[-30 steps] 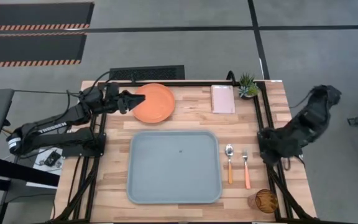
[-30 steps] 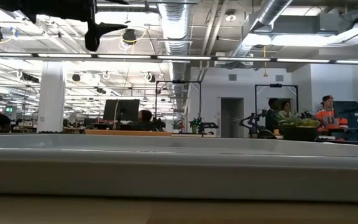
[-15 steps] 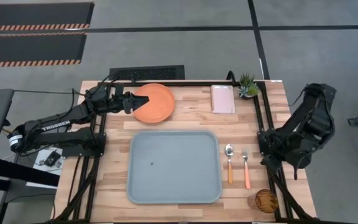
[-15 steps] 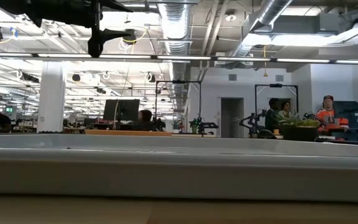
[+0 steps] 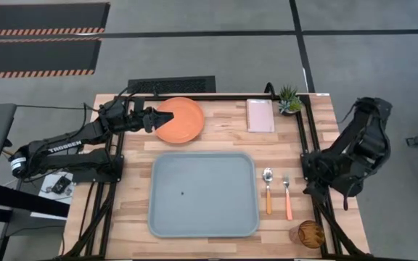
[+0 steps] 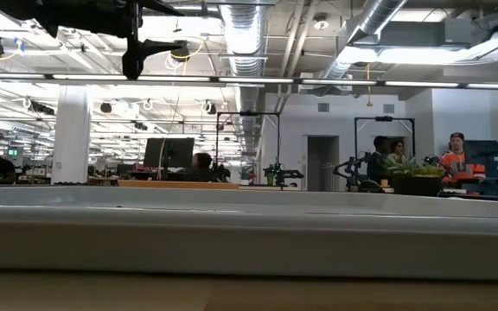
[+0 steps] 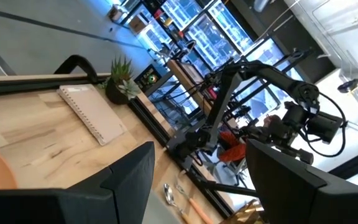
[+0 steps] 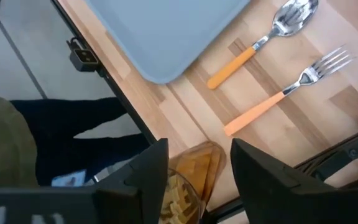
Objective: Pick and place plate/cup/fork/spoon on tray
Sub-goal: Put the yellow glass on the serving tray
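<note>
Over at the table's far left corner, the left gripper (image 5: 153, 117) hovers at the rim of the orange plate (image 5: 182, 119), fingers (image 7: 129, 180) spread apart and holding nothing. Nearer me the grey-blue tray (image 5: 203, 193) lies bare. Spoon (image 5: 268, 190) and fork (image 5: 287, 196) lie side by side just right of it, with the cup (image 5: 310, 233) near the front corner. The right gripper (image 8: 194, 168) hangs above the cup with its fingers parted and holding nothing.
</note>
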{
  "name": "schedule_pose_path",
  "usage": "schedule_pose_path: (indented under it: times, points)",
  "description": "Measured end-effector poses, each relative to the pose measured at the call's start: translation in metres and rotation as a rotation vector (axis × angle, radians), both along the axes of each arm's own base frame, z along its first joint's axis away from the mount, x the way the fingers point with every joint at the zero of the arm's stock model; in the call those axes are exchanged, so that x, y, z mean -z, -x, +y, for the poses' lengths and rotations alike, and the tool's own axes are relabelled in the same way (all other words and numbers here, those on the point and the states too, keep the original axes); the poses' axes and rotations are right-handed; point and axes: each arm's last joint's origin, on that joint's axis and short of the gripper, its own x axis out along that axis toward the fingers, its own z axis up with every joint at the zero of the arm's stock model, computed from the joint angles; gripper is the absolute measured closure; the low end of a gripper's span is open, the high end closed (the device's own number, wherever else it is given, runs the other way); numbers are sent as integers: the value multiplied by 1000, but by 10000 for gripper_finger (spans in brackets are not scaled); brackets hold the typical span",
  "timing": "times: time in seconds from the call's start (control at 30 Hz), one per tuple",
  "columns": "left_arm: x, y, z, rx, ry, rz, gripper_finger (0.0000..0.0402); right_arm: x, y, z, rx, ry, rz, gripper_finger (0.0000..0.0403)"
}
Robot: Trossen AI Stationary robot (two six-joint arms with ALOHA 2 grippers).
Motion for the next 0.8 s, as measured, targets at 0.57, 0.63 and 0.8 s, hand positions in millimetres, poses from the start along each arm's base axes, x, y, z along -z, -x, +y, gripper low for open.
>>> schedule_pose_path:
  times: [0.57,0.63,0.8]
  points:
    - [0,0,0,6,11,-2,161,19,7,45,-42,56,115,182]
    - [0,0,0,6,11,-2,161,23,8,51,-40,68,132,171]
    - [0,0,0,6,11,-2,161,31,9,66,-38,102,165,151]
